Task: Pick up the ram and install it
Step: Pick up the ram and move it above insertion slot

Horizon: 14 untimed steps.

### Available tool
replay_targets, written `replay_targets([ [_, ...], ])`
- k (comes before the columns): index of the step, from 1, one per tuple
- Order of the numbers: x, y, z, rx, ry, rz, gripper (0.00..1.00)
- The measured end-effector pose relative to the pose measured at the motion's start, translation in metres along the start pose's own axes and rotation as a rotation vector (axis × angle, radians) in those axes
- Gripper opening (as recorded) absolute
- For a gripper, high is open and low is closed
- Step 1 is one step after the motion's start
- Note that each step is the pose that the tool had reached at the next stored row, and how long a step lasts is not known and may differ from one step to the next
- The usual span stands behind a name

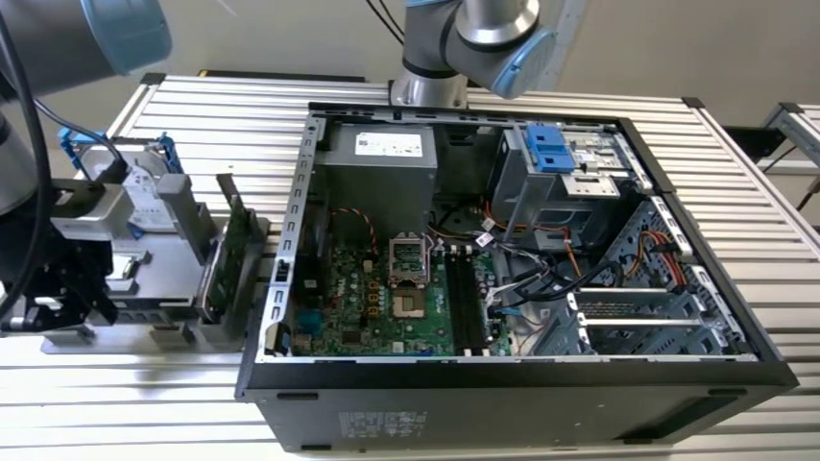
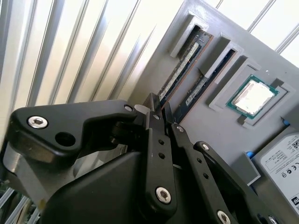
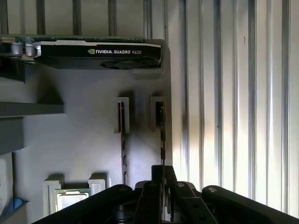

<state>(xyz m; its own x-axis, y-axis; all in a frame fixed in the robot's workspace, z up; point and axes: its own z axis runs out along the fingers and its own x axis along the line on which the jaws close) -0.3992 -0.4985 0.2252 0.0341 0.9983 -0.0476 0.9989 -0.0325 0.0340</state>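
Note:
The ram (image 2: 180, 70) is a thin stick standing edge-on in a slot of the grey parts holder (image 2: 205, 135); the first wrist view shows it as the ram (image 3: 161, 133). A second like stick (image 2: 208, 79) stands in the slot beside it. My gripper (image 2: 163, 116) has its black fingers (image 2: 153, 114) pressed close on either side of the first stick's near end, with the stick still seated in its slot. From the first wrist view, the gripper (image 3: 164, 175) straddles that same stick. In the exterior view, the gripper (image 1: 58, 288) hangs over the holder on the exterior view's left.
An open computer case (image 1: 282, 288) lies in the middle, its motherboard's black memory slots (image 1: 464, 303) near cables. The holder also carries a green graphics card (image 3: 93, 50), a processor chip (image 2: 252, 98) and a silver drive (image 2: 285, 163). Slatted metal tabletop (image 1: 717, 192) surrounds everything.

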Motion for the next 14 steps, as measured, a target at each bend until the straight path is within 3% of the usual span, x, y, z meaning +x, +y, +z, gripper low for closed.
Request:
replay_targets([
  [14, -0.0004, 0.0003, -0.0083, 0.0001, 0.0000, 0.000, 0.00],
])
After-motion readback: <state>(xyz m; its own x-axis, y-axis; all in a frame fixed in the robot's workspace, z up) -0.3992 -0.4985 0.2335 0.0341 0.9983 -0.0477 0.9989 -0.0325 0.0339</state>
